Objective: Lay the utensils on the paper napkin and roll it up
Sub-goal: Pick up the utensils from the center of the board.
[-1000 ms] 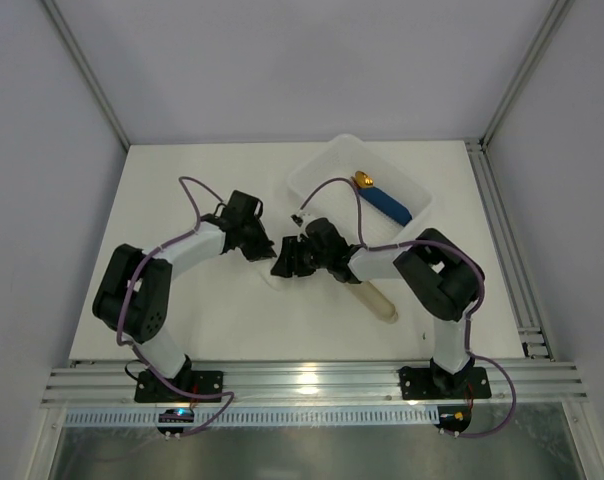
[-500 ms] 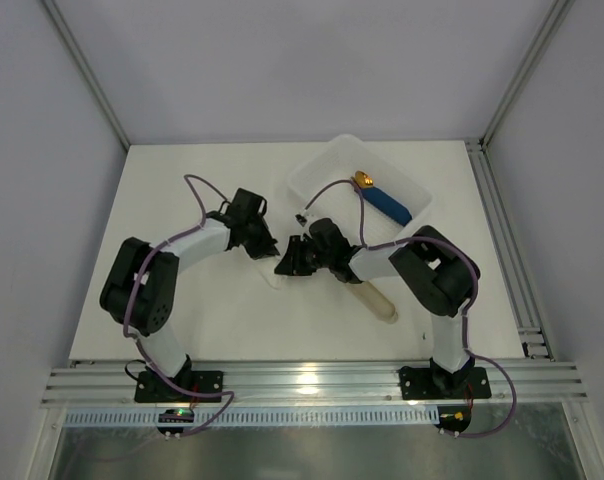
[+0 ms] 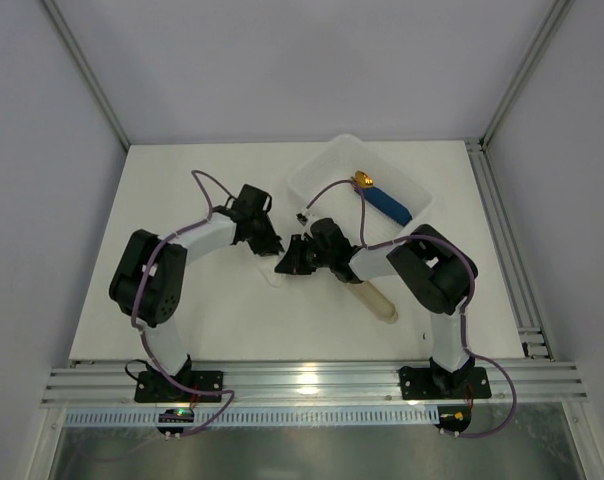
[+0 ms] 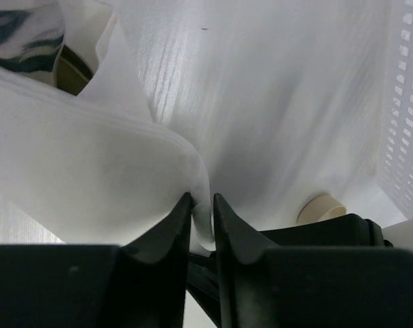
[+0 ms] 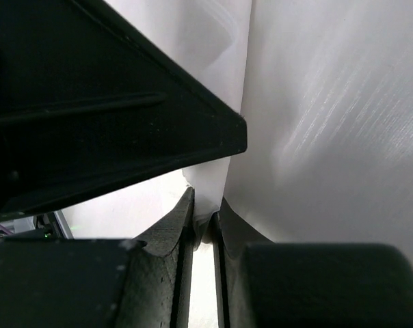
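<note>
The paper napkin (image 4: 90,178) is a white folded sheet lifted between my two grippers, and it barely shows against the white table in the top view. My left gripper (image 3: 269,241) (image 4: 202,205) has its jaws a narrow gap apart, with the napkin's curled edge loose between them. My right gripper (image 3: 288,262) (image 5: 204,215) is shut on a corner of the napkin (image 5: 217,184). A shiny silver bit of the utensils (image 4: 18,31) peeks out behind the sheet at the top left of the left wrist view. The arms hide the utensils from above.
A white plastic tray (image 3: 322,165) stands at the back right, with a blue-handled gold-tipped piece (image 3: 385,205) in it. Its perforated wall (image 4: 405,102) is close on the left gripper's right. A beige oblong sleeve (image 3: 374,298) (image 4: 319,207) lies under the right forearm.
My right jaws have closed onto the napkin. My left jaws have parted slightly, and the left arm has shifted a little toward the right gripper.
</note>
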`<move>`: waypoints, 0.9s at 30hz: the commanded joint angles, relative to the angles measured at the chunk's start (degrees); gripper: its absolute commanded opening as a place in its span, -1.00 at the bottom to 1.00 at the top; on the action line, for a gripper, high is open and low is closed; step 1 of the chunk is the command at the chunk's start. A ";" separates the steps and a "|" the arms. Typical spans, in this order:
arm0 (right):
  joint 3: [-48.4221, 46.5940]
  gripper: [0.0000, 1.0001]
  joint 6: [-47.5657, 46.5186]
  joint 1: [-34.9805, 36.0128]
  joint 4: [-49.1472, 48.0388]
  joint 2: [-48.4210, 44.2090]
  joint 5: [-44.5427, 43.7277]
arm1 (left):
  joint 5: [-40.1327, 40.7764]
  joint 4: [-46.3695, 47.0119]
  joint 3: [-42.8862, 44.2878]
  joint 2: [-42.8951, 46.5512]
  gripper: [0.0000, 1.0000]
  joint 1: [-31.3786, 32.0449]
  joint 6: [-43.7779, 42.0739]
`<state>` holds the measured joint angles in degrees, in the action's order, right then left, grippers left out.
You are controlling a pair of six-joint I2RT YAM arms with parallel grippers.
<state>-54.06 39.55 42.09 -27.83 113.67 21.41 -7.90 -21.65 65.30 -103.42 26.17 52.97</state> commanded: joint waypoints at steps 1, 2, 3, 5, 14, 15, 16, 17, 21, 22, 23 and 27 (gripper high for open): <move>1.06 -0.93 -1.23 0.28 -1.78 0.77 0.39 | 0.95 1.09 3.69 0.49 -0.52 0.19 -2.08; 1.24 -0.92 -1.14 0.28 -1.87 0.77 0.39 | 1.48 0.65 4.04 0.84 -0.46 0.28 -2.34; 1.50 -0.92 -0.97 0.28 -2.48 0.77 0.30 | 2.09 -0.14 4.74 1.02 -0.40 0.28 -2.69; 2.03 -0.93 -0.53 0.36 -3.01 0.85 0.21 | 2.54 -0.76 5.54 1.55 -0.31 0.19 -3.75; 3.35 -0.92 1.14 0.28 -4.68 1.38 1.09 | 9.64 -4.98 7.04 6.90 0.03 0.28 -6.30; 3.44 -0.93 1.32 0.28 -4.95 1.47 1.18 | 10.62 -5.59 7.04 9.35 0.10 0.19 -7.08; 3.61 -0.93 1.75 0.36 -4.95 1.47 1.27 | 12.63 -6.47 6.86 10.59 0.17 0.28 -7.61; 3.70 -0.93 2.02 0.37 -5.30 1.56 1.44 | 13.87 -7.08 6.43 12.08 0.20 0.28 -7.88; 3.61 -0.93 3.34 0.36 -5.65 1.30 2.67 | 18.09 -10.51 2.83 21.64 0.81 0.28 -7.63; 3.70 -0.93 3.78 0.37 -5.74 1.12 3.02 | 18.62 -11.04 1.60 23.33 0.94 0.28 -7.18; 3.70 -0.93 4.48 0.45 -5.83 0.94 3.29 | 19.23 -11.31 0.02 25.00 0.99 0.19 -6.92; 3.61 -0.93 5.53 0.89 -4.60 -1.16 3.64 | 15.48 -9.48 -12.17 33.26 0.98 0.02 -4.90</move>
<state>-51.09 44.01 42.26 -32.93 114.06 24.10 8.03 -29.56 61.04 -73.14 26.24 46.65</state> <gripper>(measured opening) 0.132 0.989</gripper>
